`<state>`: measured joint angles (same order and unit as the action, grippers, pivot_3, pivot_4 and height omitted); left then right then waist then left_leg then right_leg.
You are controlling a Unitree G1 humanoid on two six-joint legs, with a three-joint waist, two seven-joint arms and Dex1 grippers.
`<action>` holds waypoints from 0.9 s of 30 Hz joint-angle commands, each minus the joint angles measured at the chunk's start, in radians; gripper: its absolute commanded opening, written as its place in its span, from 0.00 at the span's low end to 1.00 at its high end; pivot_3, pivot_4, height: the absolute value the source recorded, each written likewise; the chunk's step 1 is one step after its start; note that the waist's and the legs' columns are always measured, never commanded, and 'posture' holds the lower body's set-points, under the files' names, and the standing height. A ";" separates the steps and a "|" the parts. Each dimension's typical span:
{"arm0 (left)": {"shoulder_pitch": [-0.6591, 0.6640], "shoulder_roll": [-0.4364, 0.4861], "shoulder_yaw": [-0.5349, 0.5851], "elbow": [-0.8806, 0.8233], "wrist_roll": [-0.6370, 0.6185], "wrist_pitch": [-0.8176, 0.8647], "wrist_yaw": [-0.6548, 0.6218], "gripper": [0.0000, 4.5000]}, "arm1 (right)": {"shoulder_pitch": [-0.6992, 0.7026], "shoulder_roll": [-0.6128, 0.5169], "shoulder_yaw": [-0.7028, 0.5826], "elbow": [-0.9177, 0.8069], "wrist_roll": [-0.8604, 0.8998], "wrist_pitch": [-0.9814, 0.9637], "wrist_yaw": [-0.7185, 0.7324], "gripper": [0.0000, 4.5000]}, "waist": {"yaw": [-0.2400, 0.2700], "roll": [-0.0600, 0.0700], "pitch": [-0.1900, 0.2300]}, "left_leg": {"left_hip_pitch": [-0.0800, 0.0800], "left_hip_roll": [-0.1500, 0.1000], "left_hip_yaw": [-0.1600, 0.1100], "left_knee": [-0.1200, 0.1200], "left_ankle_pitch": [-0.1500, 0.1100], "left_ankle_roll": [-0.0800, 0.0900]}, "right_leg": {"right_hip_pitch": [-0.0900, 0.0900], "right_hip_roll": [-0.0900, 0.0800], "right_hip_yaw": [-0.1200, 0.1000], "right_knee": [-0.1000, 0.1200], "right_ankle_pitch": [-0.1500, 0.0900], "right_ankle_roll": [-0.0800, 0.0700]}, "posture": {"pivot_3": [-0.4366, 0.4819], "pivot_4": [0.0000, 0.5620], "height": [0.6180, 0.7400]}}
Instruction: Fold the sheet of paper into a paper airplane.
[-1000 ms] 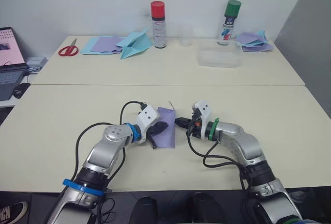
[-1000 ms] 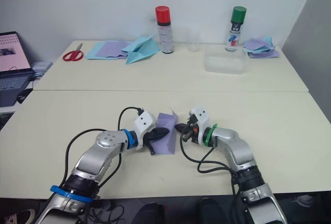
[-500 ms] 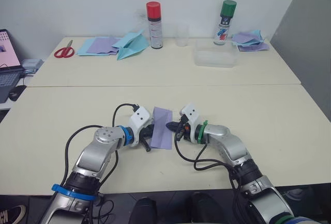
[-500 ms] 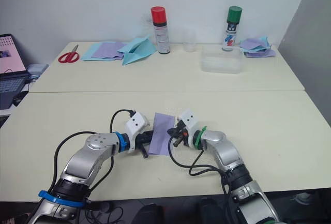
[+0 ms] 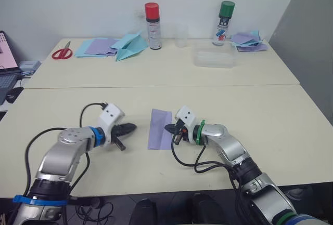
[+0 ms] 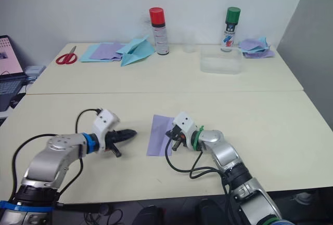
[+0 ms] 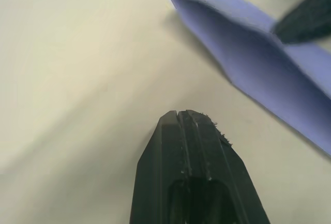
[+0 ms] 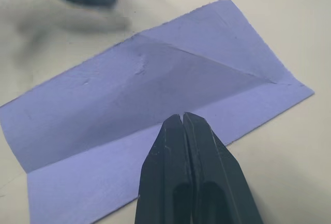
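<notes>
Left gripper [image 5: 128, 128], closed, has pulled well clear of the sheet of paper [image 5: 159, 122], now folded but partly open on the bench [image 5: 260, 121], while our closed right gripper [image 5: 168, 128] presses its edge, suggesting we finished one crease.

Lavender sheet of paper [image 5: 159, 122] folded into a narrow strip, resting partly open on the near worktop [image 5: 250, 110], diagonal crease across its upper layer, long edges running away from the robot
</notes>
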<state>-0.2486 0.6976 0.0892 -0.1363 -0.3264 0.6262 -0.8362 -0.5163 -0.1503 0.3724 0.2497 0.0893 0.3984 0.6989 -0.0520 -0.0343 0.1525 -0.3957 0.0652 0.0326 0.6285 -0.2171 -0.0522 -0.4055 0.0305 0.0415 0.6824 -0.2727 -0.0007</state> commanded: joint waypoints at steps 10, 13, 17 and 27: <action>-0.047 -0.160 -0.154 -0.079 -0.004 0.006 0.102 0.00 | 0.003 0.000 0.012 0.044 -0.030 0.008 -0.008 0.01 | -0.001 -0.001 -0.001 | 0.000 0.000 0.000 0.000 0.000 0.000 | 0.000 0.001 0.002 0.000 0.000 0.000 | 0.48 0.27 1.00; -0.030 -0.173 -0.195 -0.022 0.039 -0.027 0.115 0.00 | 0.011 -0.002 0.011 0.037 -0.031 0.008 -0.012 0.01 | -0.001 -0.001 -0.001 | 0.000 0.000 0.000 0.000 0.000 0.000 | 0.000 0.001 0.002 0.000 0.000 0.000 | 0.48 0.27 1.00; -0.014 -0.171 -0.233 0.043 0.081 -0.066 0.104 0.00 | 0.026 -0.012 0.005 0.012 -0.027 0.018 -0.013 0.01 | 0.001 -0.001 -0.001 | 0.000 0.000 0.000 0.000 0.000 0.000 | 0.000 0.001 0.002 0.000 0.000 0.000 | 0.48 0.27 1.00; -0.039 -0.136 -0.325 0.190 0.204 -0.197 0.062 0.00 | -0.024 -0.017 -0.067 0.052 -0.005 -0.129 -0.015 0.01 | 0.011 -0.001 -0.001 | 0.000 -0.001 0.000 0.000 0.000 0.000 | 0.000 0.000 0.002 -0.001 0.000 0.000 | 0.48 0.27 1.00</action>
<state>-0.3006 0.5432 -0.1958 -0.0032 -0.1795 0.4316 -0.7729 -0.5022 -0.1719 0.3375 0.2805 0.0917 0.3040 0.6975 -0.0405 -0.0353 0.1518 -0.3958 0.0638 0.0332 0.6287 -0.2171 -0.0522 -0.4054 0.0311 0.0437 0.6818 -0.2726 -0.0006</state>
